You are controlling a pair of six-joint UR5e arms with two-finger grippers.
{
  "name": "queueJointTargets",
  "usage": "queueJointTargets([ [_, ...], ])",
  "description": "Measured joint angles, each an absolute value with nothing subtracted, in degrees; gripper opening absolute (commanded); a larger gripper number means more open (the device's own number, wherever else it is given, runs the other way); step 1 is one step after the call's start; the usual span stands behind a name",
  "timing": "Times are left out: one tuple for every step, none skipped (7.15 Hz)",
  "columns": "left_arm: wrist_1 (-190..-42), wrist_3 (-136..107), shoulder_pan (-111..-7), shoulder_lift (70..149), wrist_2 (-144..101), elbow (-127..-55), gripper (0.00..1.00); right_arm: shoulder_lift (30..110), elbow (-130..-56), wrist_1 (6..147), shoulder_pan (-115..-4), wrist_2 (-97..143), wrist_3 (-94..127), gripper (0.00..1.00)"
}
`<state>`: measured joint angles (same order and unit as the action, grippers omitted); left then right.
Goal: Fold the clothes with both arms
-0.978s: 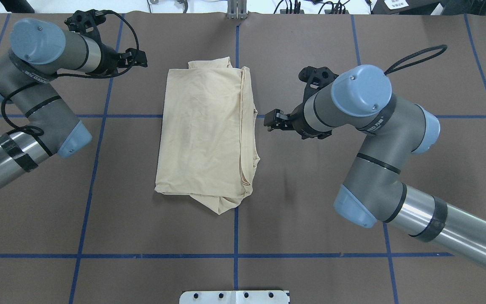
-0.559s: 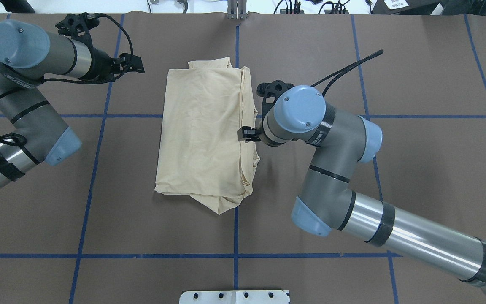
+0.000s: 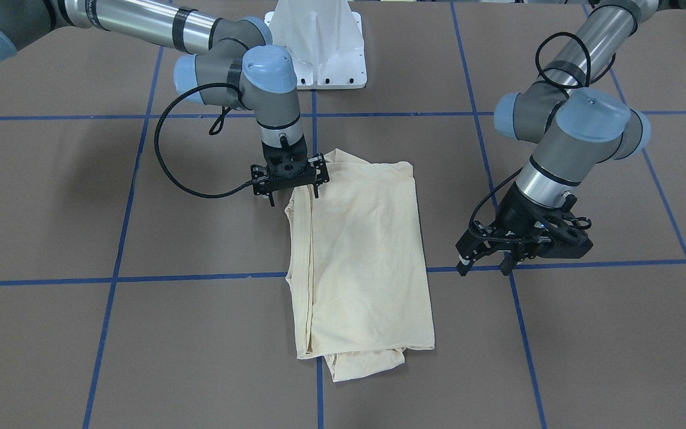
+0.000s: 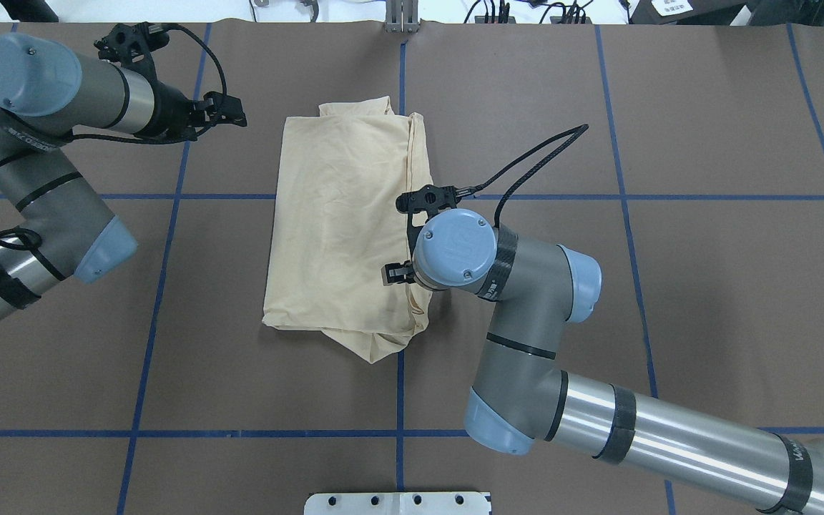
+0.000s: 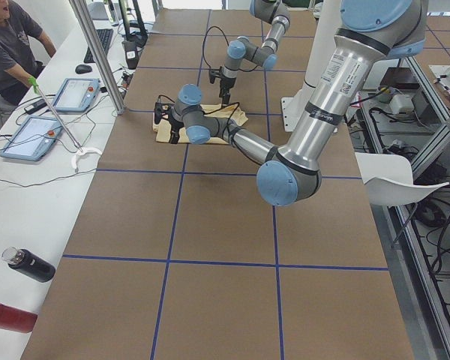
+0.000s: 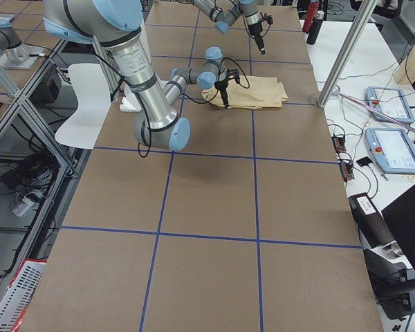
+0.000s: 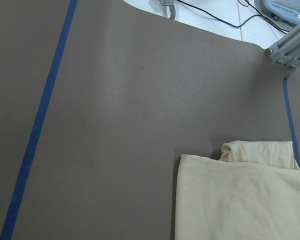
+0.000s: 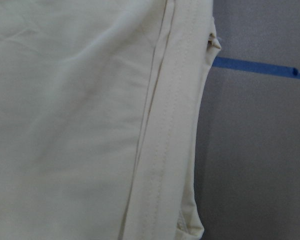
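Observation:
The clothes are one pale cream shirt (image 4: pixel 344 229), folded into a long rectangle at the middle of the brown table; no print shows. In the front view the shirt (image 3: pixel 367 256) has my right gripper (image 3: pixel 294 198) low over its corner nearest the robot, open, one fingertip (image 3: pixel 317 192) on the cloth and the other off its edge. From overhead the right wrist (image 4: pixel 455 249) hides most of that gripper. My left gripper (image 3: pixel 483 269) hangs open and empty beside the shirt's far end, clear of it, also visible overhead (image 4: pixel 234 111). The right wrist view shows cloth with a hem and some bare table.
Blue tape lines (image 4: pixel 399 400) grid the table. The white pedestal base (image 3: pixel 319 47) stands at the robot's side. A person (image 5: pixel 7 37), tablets (image 5: pixel 73 94) and bottles (image 5: pixel 28 264) are on a side bench beyond the far edge. A white chair (image 6: pixel 90 97) stands behind the robot.
My right arm has swung in from the shirt's right side and come down over its right edge, toward the robot's end. The left arm drew back slightly, then held still.

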<state>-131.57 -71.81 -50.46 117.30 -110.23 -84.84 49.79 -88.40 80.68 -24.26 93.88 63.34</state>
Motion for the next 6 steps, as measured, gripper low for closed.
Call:
queueJointTargets([
  [-131.6, -71.8, -50.5, 117.4, -110.3, -84.8, 1.00, 49.5, -88.5, 82.8, -23.7, 93.6, 62.7, 1.00],
  [-131.6, -71.8, -50.5, 117.4, -110.3, -84.8, 1.00, 49.3, -88.5, 84.3, -23.4, 93.3, 62.1, 1.00],
  [-131.6, -71.9, -50.4, 117.4, -110.3, -84.8, 1.00, 49.2, -88.6, 85.1, -23.1, 93.1, 61.8, 1.00],
  [-131.6, -71.9, -50.4, 117.5, -110.3, -84.8, 1.00, 49.0, -88.6, 85.4, -22.6, 92.7, 61.6, 1.00],
  [-131.6, -71.9, -50.4, 117.5, -110.3, -84.8, 1.00, 48.7, -88.6, 85.6, -22.0, 92.1, 61.5, 1.00],
  [-131.6, -71.9, -50.4, 117.5, -110.3, -84.8, 1.00, 48.6, -88.6, 85.6, -21.6, 91.6, 61.4, 1.00],
])
